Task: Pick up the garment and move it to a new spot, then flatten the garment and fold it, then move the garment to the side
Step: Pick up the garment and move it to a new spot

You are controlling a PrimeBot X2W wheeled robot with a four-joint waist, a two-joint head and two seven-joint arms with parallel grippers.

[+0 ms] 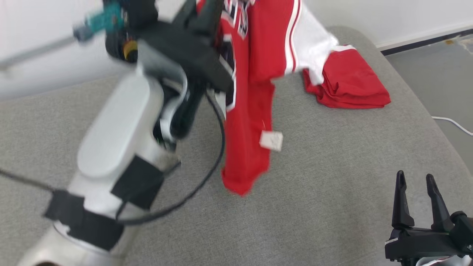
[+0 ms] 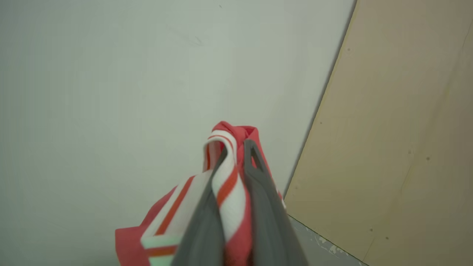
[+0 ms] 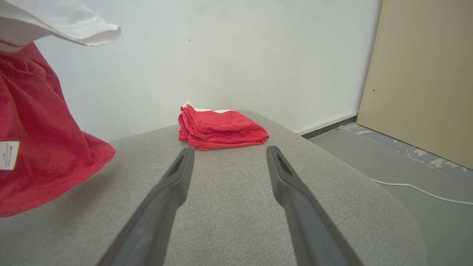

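A red garment (image 1: 255, 96) with white striped trim hangs in the air over the grey cushion, held high by my left gripper (image 1: 207, 14). Its lower hem dangles just above the fabric surface, and a white care label shows on it. In the left wrist view my left gripper (image 2: 236, 147) is shut on a bunched red and white striped edge of the garment (image 2: 225, 177). My right gripper (image 1: 417, 181) stands open low at the front right with nothing between its fingers. In the right wrist view the hanging garment (image 3: 40, 147) is at the left of my right gripper (image 3: 229, 149).
A folded red garment (image 1: 351, 85) lies at the cushion's far right, also seen folded (image 3: 221, 127) ahead in the right wrist view. The grey cushion (image 1: 332, 177) rounds off at the right. A white cable (image 1: 454, 123) crosses the floor there. A tan panel (image 3: 425, 74) leans by the wall.
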